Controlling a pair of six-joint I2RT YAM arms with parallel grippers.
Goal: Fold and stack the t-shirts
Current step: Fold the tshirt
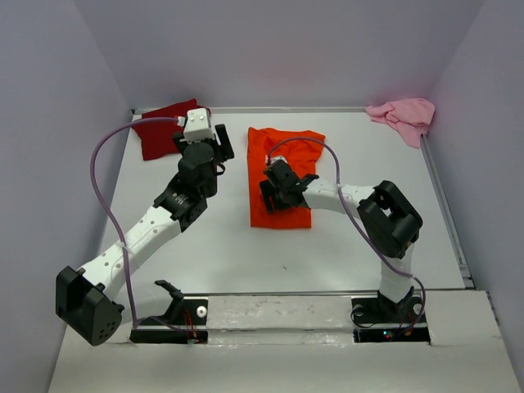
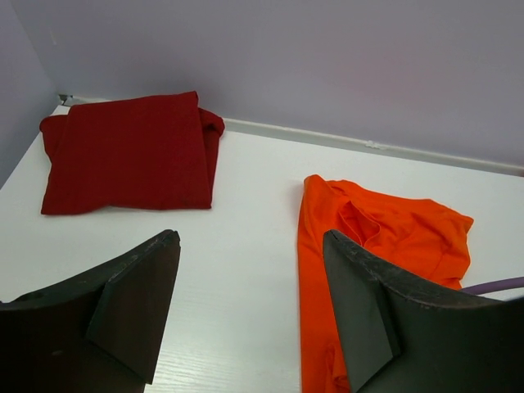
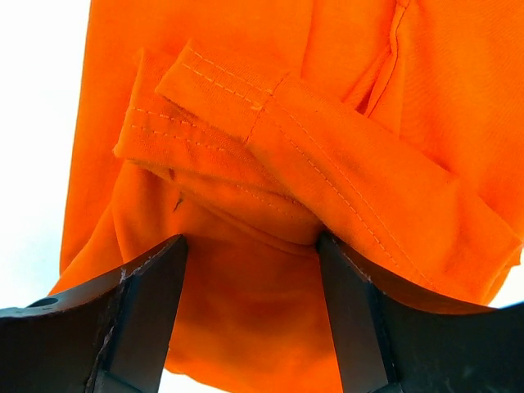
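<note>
Where the orange shirt lies: a bright orange cloth t-shirt rests near the middle of the white desk, drawn into a tall strip with its far end rumpled and one stitched hem doubled over on top.
Right claw: the right arm's black two-finger claw hangs over the near left part of the orange shirt, fingers spread wide and released. The doubled hem shows in the gap between them, and nothing is pinched. Whether the tips touch the cloth cannot be told.
Left claw: the left arm's black claw is raised over bare desk between the two nearer shirts, fingers wide apart and holding nothing. It faces the back wall.
Dark red shirt: a dark red cloth t-shirt, folded into a rough square, lies flat in the far left corner, close to the wall and well apart from the orange one.
Pink shirt: a pale pink cloth t-shirt sits in a crumpled heap at the far right corner, partly over the desk's edge rail.
Layout: each of the three shirts lies on its own — none touches another.
Cables: a thin purple cable loops out beside the left arm, and a second arcs from the right arm across the orange cloth.
Surround: pale lilac walls close the desk on three sides.
</note>
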